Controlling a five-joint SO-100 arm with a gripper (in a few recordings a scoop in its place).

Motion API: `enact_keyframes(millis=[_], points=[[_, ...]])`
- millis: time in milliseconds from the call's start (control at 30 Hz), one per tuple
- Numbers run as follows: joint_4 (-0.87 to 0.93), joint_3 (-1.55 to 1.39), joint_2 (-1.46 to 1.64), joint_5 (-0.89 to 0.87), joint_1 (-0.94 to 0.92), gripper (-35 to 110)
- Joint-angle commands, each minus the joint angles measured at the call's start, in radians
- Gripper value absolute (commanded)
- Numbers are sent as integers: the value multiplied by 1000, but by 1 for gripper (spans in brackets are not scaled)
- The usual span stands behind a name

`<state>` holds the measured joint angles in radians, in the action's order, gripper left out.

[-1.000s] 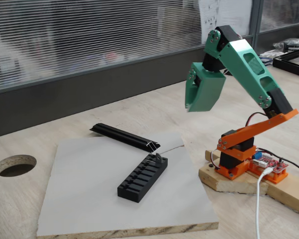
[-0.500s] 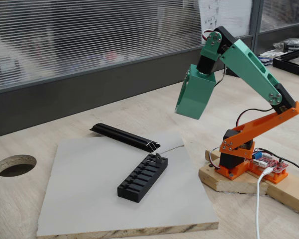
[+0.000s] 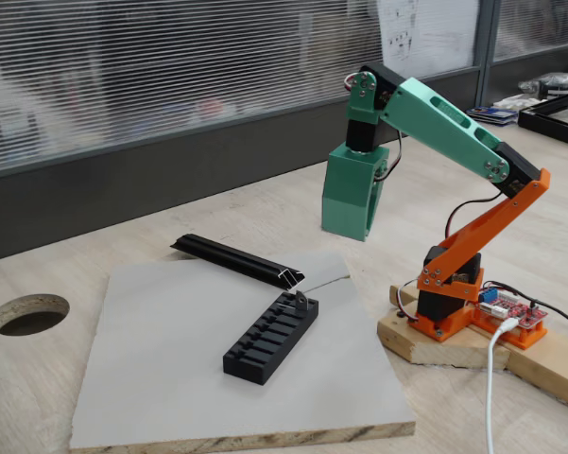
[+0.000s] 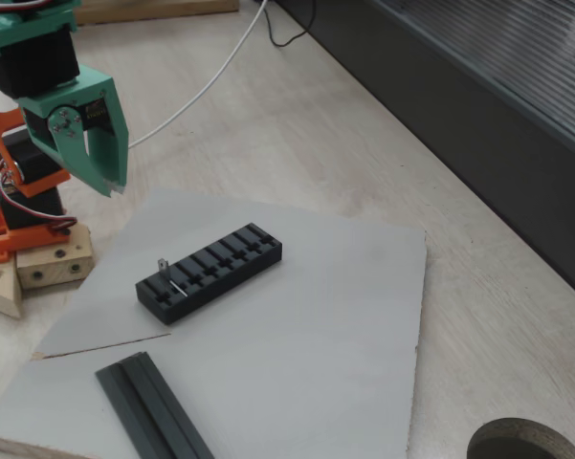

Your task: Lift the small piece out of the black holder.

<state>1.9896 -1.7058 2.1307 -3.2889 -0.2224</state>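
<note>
While seated in the end slot of the black slotted rectangular plastic holder [image 3: 271,336] on the grey board [image 3: 170,378], the tiny silver-grey bent metal piece [image 3: 301,298] looks light, stiff and slick; best pinched by its upright tab. Just behind, a long black rail with silvery end [image 3: 236,260], crowding that side. Farther right, green fingers [image 3: 348,227] well above the table [image 3: 38,416], clenched.

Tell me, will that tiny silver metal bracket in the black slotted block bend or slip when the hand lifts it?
The tiny silver metal bracket looks thin and bare, so it is probably light, stiff, and slippery to pinch. It stands in an end slot of the black slotted plastic block, so it may tip or snag if pulled crookedly. The green hand hangs well above it.
</note>
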Motion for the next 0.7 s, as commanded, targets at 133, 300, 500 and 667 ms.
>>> enact_keyframes(millis=[133,300,500,667], points=[[28,-2,3,-26,-9,4],[28,-2,3,-26,-5,5],[-52,-2,3,-28,60,4],[-204,-20,2,-210,121,5]])
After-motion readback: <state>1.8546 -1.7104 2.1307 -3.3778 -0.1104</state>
